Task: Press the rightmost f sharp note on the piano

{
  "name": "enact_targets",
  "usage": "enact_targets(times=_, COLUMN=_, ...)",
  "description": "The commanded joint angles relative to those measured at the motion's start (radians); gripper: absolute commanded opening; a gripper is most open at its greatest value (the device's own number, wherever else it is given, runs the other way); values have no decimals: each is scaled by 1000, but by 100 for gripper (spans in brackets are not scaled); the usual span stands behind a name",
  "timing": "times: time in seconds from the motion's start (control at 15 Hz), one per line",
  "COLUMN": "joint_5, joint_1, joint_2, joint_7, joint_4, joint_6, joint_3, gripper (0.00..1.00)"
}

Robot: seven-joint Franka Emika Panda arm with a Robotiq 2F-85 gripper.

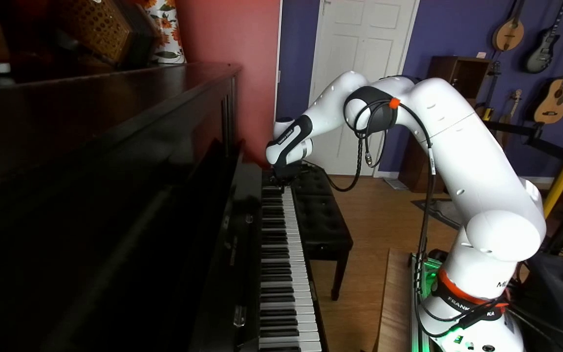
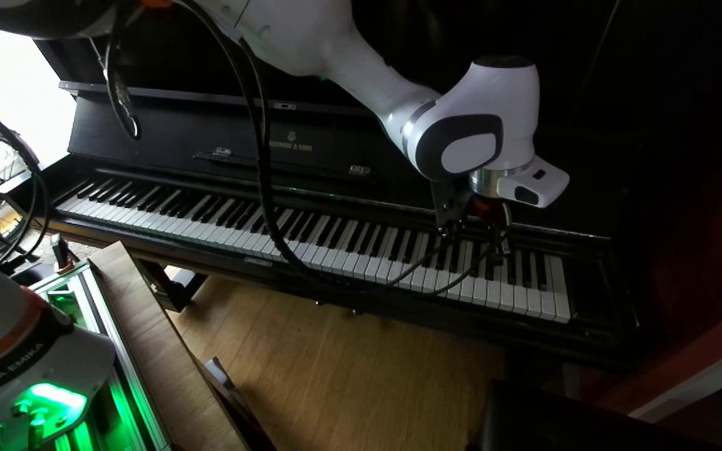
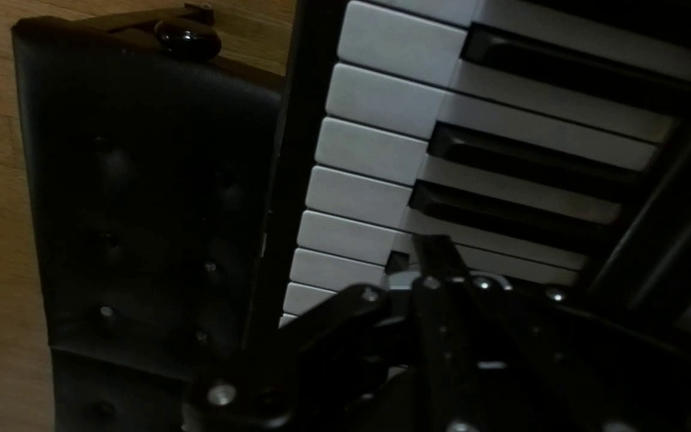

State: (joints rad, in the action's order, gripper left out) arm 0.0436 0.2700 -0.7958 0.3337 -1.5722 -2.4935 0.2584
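Observation:
The piano is dark and glossy, with a long row of white and black keys. It also shows in an exterior view, and its keys fill the upper right of the wrist view. My gripper points down over the keys near the right end of the keyboard, as an exterior view shows. Its fingertips look together, with nothing between them. They cover part of a black key, whose front end shows just left of them in the wrist view. I cannot tell whether the fingertips touch a key.
A black padded bench stands in front of the keyboard's far end and shows in the wrist view. The raised key lid stands behind the keys. A dark end block closes the keyboard's right end. Arm cables hang across the keys.

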Motion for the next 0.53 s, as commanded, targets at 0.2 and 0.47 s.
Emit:
enact_targets(times=0.2, joint_5=17, joint_1=11, joint_2=-84, joint_7=-13, joint_4=61, joint_6=-96, joint_3=4, gripper=0)
enact_targets(times=0.47, joint_5=20, joint_1=16, joint_2=-107, joint_7=-16, joint_4=79, joint_6=-110, joint_3=3, gripper=0)
